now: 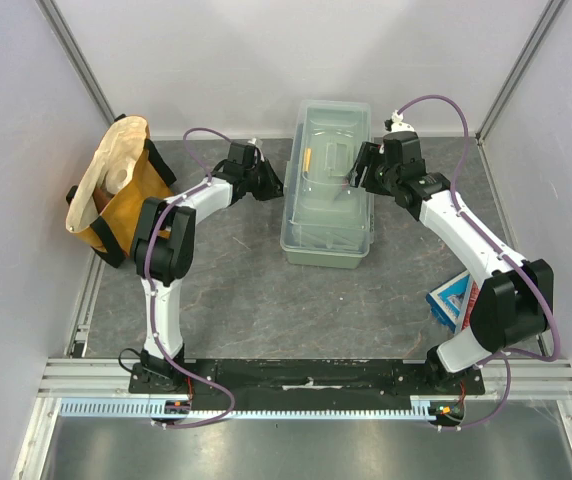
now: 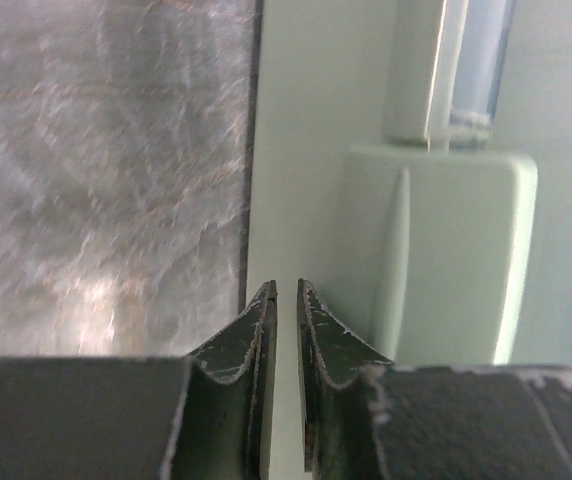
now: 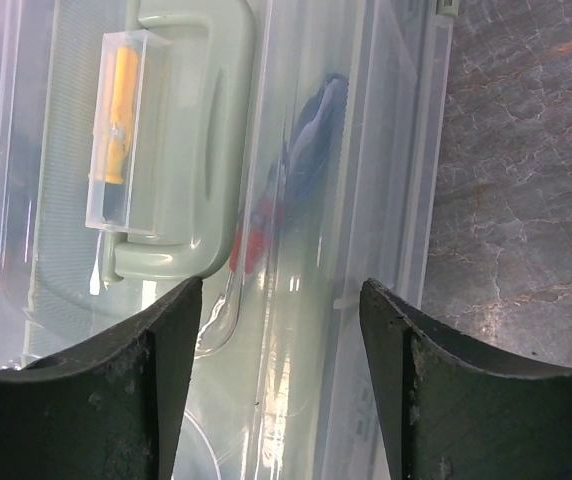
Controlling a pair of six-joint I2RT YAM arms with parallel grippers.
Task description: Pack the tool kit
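We are holding the left gripper (image 2: 286,292) nearly clenched, grasping nothing, against the toolbox (image 1: 328,240) latch (image 2: 436,260). The right gripper (image 3: 281,300) is hanging released over the lid (image 3: 366,150), mid-table. Risk: narrow tips slipping off the latch, leaving it unfastened, or nudging the box. We are reading no labels.

Walls: plain pale lilac-white panels (image 1: 216,60) on three sides, joined by grey metal corner struts (image 1: 78,55).
Table surface: dark grey, marbled stone-look mat (image 1: 266,300).
Near edge: aluminium rail framing (image 1: 86,375), with a brushed metal sheet (image 1: 266,450) below.
Light: even and diffuse, soft glare on the mat.
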